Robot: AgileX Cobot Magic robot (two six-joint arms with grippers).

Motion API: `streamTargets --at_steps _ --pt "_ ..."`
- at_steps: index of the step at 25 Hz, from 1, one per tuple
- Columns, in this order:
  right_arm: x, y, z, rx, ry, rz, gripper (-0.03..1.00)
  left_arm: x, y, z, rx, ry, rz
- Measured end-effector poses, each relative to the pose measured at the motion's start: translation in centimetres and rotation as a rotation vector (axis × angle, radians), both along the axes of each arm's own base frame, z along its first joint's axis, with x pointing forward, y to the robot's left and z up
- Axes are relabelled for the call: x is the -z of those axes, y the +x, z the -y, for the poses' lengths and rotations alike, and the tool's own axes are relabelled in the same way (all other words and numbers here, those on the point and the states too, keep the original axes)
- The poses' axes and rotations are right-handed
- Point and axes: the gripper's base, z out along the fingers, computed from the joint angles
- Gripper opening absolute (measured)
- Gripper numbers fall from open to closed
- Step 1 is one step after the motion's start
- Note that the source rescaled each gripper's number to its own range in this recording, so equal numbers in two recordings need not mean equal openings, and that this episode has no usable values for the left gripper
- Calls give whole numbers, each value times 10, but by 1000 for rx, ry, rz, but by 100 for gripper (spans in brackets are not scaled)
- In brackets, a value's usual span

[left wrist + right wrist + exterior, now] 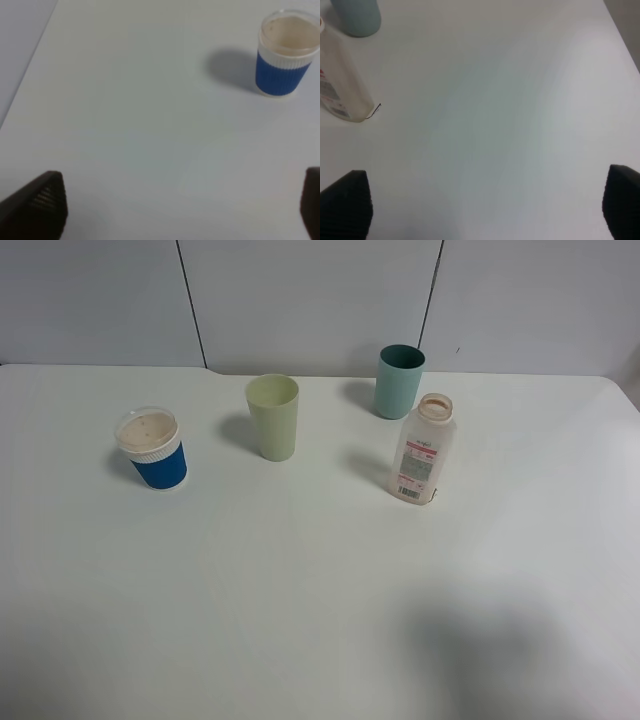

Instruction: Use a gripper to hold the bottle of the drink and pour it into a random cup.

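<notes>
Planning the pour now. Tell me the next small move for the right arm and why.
Probably ease the right gripper forward toward the bottle. The jaws stand wide apart and hold nothing, and the bottle stands upright and untouched on the table, just in front of the teal cup, ahead and off to one side in the right wrist view.

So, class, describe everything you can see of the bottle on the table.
The bottle is small, clear plastic, with a wide pinkish open neck and a white label printed in pink-red with a barcode. It stands upright on the white table, in front of the teal cup, apart from it. No gripper touches it. Any liquid inside cannot be made out.
</notes>
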Motion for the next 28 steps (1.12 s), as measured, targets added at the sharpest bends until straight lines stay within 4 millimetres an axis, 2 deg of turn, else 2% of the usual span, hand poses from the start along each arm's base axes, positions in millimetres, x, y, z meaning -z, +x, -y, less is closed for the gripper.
streamTargets --at_steps 28 --pt "0 0 0 0 0 0 87 0 0 0 1 1 0"
